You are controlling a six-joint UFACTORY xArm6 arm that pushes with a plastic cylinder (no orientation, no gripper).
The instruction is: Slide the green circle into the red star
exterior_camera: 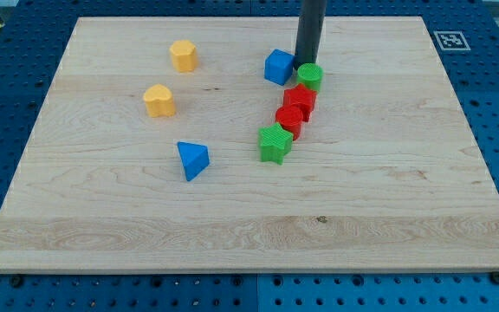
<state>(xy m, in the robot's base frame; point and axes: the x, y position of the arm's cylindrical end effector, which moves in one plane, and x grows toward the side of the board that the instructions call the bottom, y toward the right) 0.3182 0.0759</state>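
Observation:
The green circle (310, 76) sits right of the board's centre top. It touches the red star (300, 98) just below it. My tip (307, 66) is at the green circle's upper left edge, between it and the blue cube (278, 67). The dark rod rises from there out of the view's top.
A second red block (290, 120) lies below the red star, with a green star (275, 143) below and left of it. A blue triangle (192, 159) lies lower left. A yellow hexagon (183, 55) and a yellow heart (158, 100) lie at the upper left. The wooden board (388, 217) has blue pegboard around it.

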